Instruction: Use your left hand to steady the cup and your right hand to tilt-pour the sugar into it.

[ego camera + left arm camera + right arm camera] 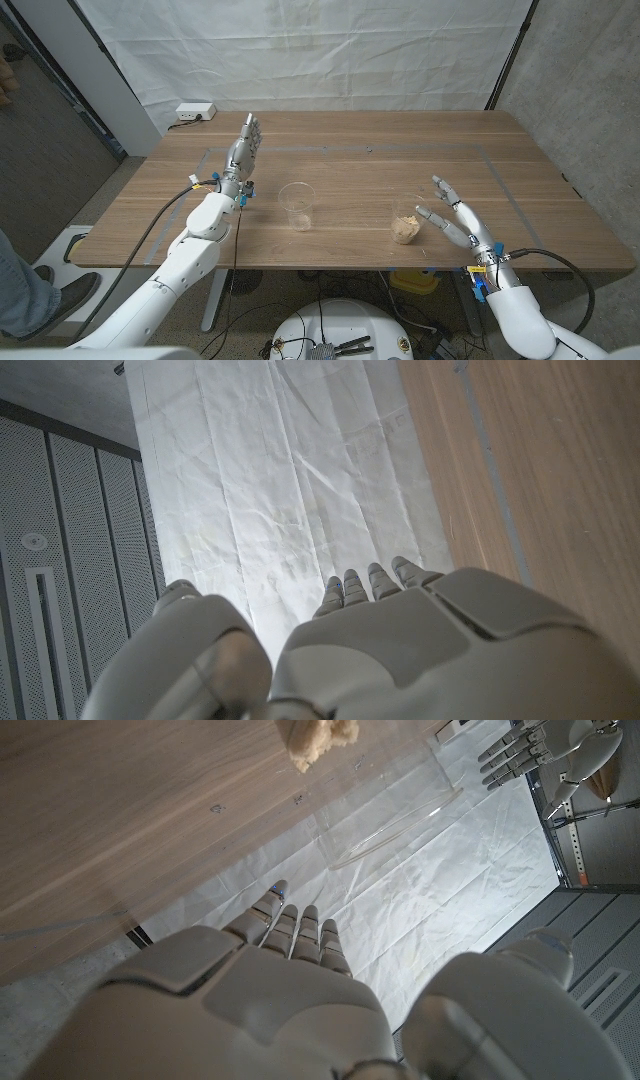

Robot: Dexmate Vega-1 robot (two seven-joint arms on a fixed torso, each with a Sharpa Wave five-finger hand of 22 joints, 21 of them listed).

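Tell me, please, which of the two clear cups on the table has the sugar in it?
The cup with sugar stands just beside the right hand and holds a tan heap at its bottom. The empty cup, nearer the left hand, shows nothing inside.

In the right wrist view the sugar cup [345, 780] just beyond the right hand [290, 980] is being cut off by the picture's edge, its clear walls nearly vanishing against the white cloth [440, 890]. In the left wrist view the left hand [400, 640] is hiding the table [540, 460] beneath it.
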